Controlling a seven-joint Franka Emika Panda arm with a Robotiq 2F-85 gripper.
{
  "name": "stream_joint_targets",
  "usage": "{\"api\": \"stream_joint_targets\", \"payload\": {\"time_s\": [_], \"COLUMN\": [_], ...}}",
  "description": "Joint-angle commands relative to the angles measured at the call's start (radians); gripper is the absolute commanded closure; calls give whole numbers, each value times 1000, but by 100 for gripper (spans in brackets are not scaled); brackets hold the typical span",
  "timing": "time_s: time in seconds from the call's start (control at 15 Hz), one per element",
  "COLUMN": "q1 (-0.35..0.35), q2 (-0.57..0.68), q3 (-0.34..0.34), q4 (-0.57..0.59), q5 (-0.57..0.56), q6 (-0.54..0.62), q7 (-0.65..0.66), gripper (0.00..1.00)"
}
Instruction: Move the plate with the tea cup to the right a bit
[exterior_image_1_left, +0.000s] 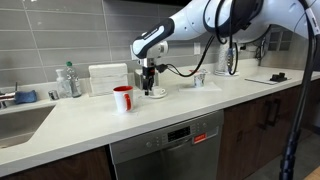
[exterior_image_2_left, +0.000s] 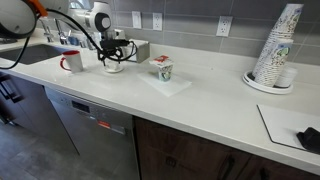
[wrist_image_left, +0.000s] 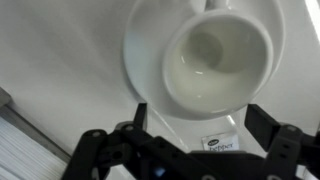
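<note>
On the counter (exterior_image_1_left: 200, 105) near the red and white mug (exterior_image_1_left: 122, 98), found the plate (wrist_image_left: 140, 50) with the cup (wrist_image_left: 215, 60) at twelve o'clock from the gripper (wrist_image_left: 200, 130), fingers (wrist_image_left: 270, 130) spread apart on nothing. Needed to pinch the rim low and slide slowly, keeping the cup steady.

Kitchen, white countertop (exterior_image_1_left: 200, 100), sink (exterior_image_1_left: 20, 122), built-in dishwasher (exterior_image_1_left: 165, 150), tiled backsplash (exterior_image_1_left: 60, 35)

The cup (wrist_image_left: 215, 60) and plate (wrist_image_left: 140, 55) look like white glazed ceramic, smooth and glossy. The counter (exterior_image_1_left: 200, 100) is pale, smooth, nearly matt. The dishwasher (exterior_image_1_left: 165, 150) front is brushed metal. The mug (exterior_image_1_left: 122, 98) is glossy white with a red inside and handle. The tiles (exterior_image_1_left: 60, 35) are grey with a soft sheen. The cabinets (exterior_image_2_left: 200, 160) look like dark wood, the stack of cups (exterior_image_2_left: 275, 45) like paper.
</note>
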Motion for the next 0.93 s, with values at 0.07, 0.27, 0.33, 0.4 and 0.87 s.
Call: {"api": "stream_joint_targets", "payload": {"time_s": [0.07,0.27,0.33,0.4,0.87], "q1": [-6,-6,-7,-7,-21], "q2": [28,24,23,21,3], "q3": [-6,-13,-15,-16,-28], "q4": [56,41,38,34,5], "q5": [-7,-18,-21,-23,-22], "q6": [-113,-105,-102,-99,-85], "q7": [-66,-93,-100,-108,-161], "gripper": [0,0,0,0,0]}}
